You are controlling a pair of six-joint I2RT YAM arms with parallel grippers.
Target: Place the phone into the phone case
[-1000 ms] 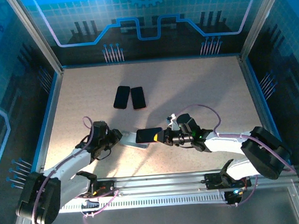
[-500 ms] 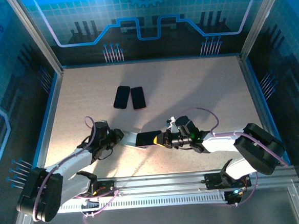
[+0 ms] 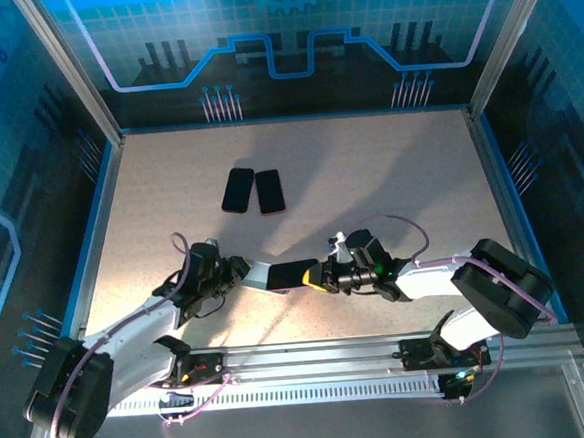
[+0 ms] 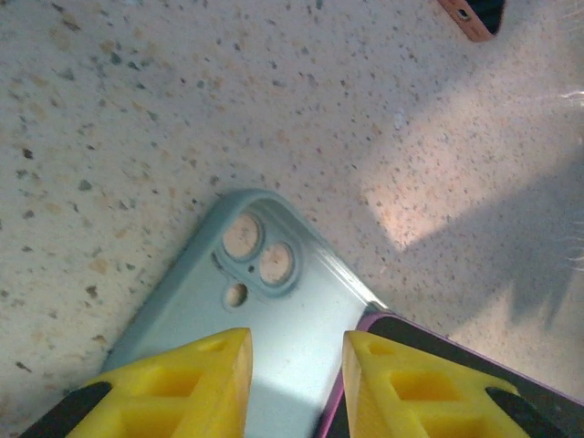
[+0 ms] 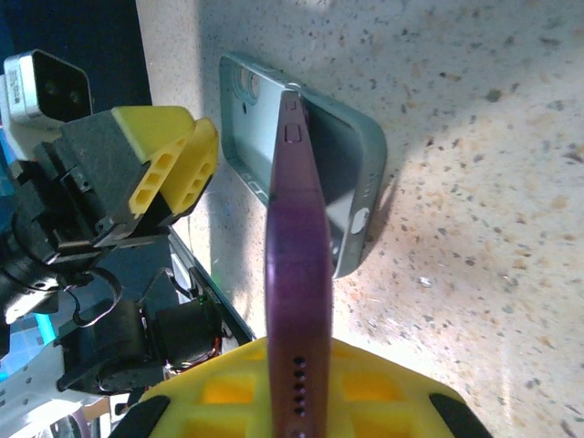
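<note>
Over the case (image 5: 354, 187), phone (image 5: 297, 274) tilted, lengthwise

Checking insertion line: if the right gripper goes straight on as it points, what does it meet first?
The case: the phone in the right gripper leads edge-on at it. The left gripper sits beyond, off to the side; depth unclear.
</note>
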